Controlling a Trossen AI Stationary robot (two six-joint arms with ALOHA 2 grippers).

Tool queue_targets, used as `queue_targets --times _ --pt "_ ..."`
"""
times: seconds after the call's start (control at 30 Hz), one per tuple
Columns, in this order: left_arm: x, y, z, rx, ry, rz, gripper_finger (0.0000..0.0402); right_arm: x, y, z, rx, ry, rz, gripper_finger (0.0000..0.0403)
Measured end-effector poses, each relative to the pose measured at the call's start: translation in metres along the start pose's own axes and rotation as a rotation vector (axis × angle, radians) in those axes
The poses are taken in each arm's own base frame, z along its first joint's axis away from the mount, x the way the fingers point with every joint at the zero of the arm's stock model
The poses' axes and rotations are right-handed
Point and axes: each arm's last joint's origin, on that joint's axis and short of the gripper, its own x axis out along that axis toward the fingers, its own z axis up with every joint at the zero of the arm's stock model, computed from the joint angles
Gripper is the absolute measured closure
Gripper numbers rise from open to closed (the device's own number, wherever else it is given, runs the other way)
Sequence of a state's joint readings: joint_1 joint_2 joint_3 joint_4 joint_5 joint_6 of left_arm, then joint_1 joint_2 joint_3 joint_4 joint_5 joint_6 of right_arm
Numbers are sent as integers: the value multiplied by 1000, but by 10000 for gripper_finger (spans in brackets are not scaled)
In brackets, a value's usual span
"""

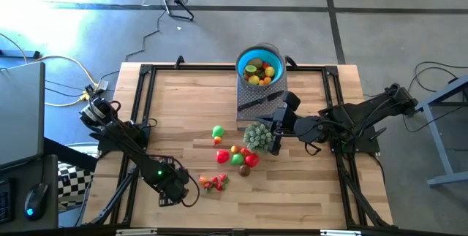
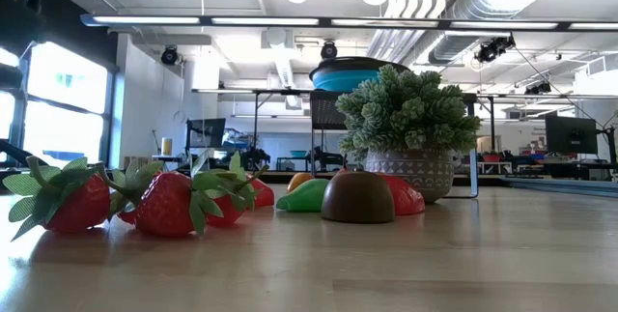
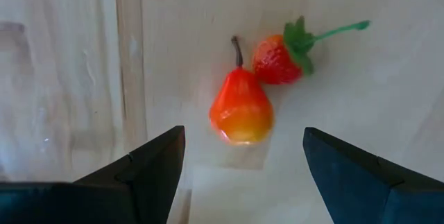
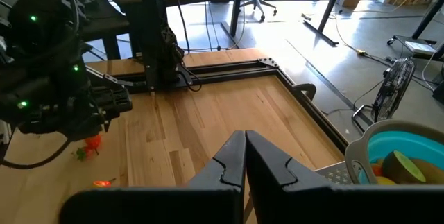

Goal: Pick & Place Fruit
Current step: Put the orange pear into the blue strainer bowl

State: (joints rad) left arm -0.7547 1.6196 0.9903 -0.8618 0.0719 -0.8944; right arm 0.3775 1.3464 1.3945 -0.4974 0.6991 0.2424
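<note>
I start from the wooden table (image 1: pixel 307 192), then the blue bowl (image 1: pixel 261 62) up on its grey stand at the far edge, already holding several pieces of fruit and well away from my working gripper. The pale green bushy plant (image 1: pixel 258 136) sits mid-table, right by the right gripper (image 1: pixel 277 128), whose fingers are pressed together on nothing; that arm just waits there.

My left gripper (image 1: pixel 178 186) hangs near the front edge of the table with its fingers spread and nothing between them. In the left wrist view the red-orange pear (image 3: pixel 240 107) lies just ahead of the open fingertips, roughly centred in the gap, with a strawberry (image 3: pixel 279 59) touching its far shoulder. More loose fruit (image 1: pixel 238 155) lies farther off toward the plant.

I judge the step in hand to be picking the pear. To do it well I'd come straight down so the fingers straddle the widest part of its body, keeping short of the strawberry so I don't drag it along or pinch its leafy stem. The pear is smooth and tapered, so I'd close low on the belly, not at the neck, or it may squirt out.

I can read no brand, label or writing anywhere
</note>
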Motion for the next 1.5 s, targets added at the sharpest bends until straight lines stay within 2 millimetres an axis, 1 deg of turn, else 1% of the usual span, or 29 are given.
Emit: queue_targets --times 0.13,0.5,0.9,1.0,1.17,1.27,1.37,1.5 --pt "8 3 -1 1 -8 -14 114 0 0 0 0 0 0 398" --pt "19 6 -3 -2 -33 -30 114 0 0 0 0 -1 0 398" --pt "21 8 -4 1 -38 -28 118 0 0 0 1 -1 0 398" --pt "22 8 -3 0 -42 -29 136 0 0 0 0 -1 0 398" --pt "22 9 -4 -1 -41 -18 187 0 0 0 1 -1 0 398" --pt "22 10 -4 -2 -47 -9 210 0 0 0 0 -1 0 398" --pt "23 10 -4 -9 -54 -3 225 0 0 0 1 0 0 398" --pt "23 10 -3 -23 -61 5 233 0 0 0 0 -1 0 398"
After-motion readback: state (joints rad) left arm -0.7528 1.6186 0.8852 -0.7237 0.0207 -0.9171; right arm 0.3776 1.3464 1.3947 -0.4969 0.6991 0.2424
